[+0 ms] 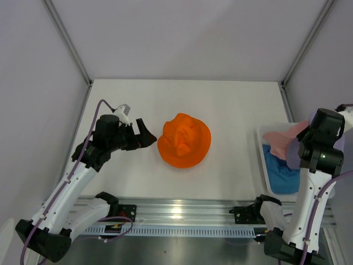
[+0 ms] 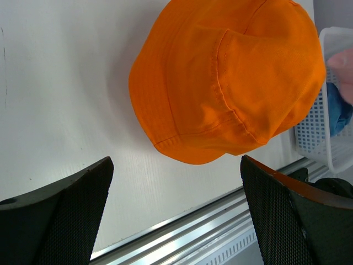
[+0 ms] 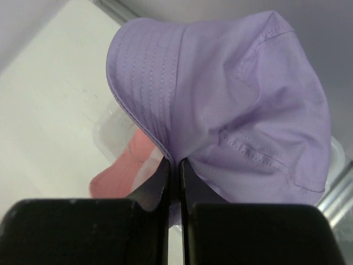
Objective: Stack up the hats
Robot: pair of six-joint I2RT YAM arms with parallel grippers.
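Bucket hats: soft, light, floppy fabric; best pinched at brim. Orange hat [image 1: 184,140] flat at counter [image 1: 231,110] centre. Pale purple hat [image 3: 231,94] held up at 3 o'clock, brim clamped in closed right fingers [image 3: 149,187]. Left fingers [image 2: 60,210] spread wide, empty.

White table [image 1: 231,105]: orange hat [image 1: 184,141], basket [image 1: 262,160]

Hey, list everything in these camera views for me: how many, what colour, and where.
orange hat: one, orange, middle of the table
purple hat: one, pale purple, held above the basket
pink hat: one, pink, in the basket
blue hat: one, blue, in the basket
basket: one, white, table's right edge
table: one, white, under everything
left arm: one, white and black, jaws open beside the orange hat
right arm: one, white and black, jaws shut on the purple hat
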